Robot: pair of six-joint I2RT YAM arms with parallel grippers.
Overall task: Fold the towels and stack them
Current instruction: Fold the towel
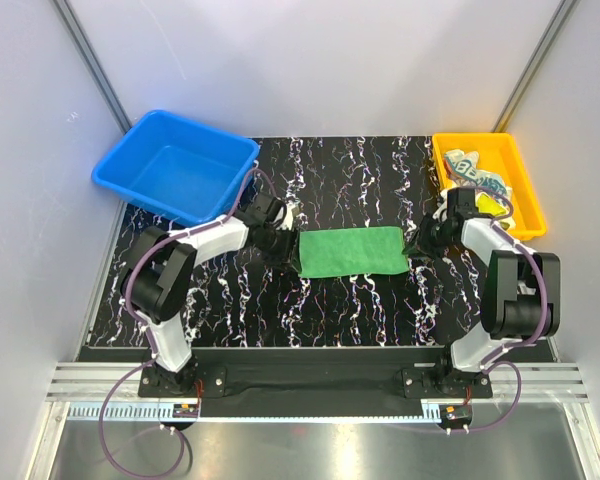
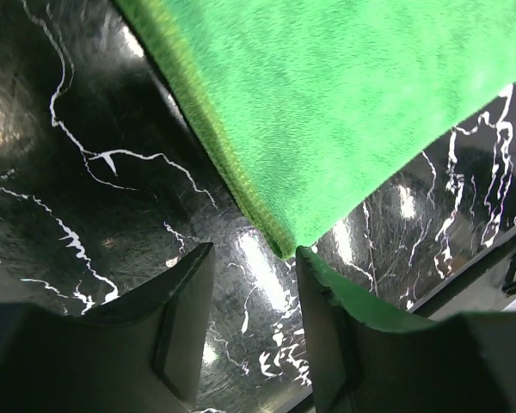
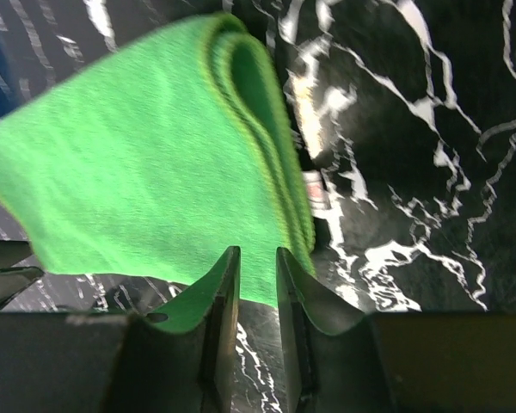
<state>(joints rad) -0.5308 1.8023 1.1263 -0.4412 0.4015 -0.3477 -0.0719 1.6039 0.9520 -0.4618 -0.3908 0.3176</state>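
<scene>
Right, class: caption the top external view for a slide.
Left arm and right arm flank a folded green towel on a marbled table; blue bin and yellow bin beyond.

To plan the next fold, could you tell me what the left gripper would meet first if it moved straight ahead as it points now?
Most likely the green towel: its corner lies just beyond the open left gripper, nearer one fingertip. Whether it is level with the cloth is unclear.

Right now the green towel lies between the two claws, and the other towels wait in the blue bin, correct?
Not quite. The top view shows the other towels in the yellow bin; the blue bin holds none. The green towel does lie between the left claw and right claw.
</scene>
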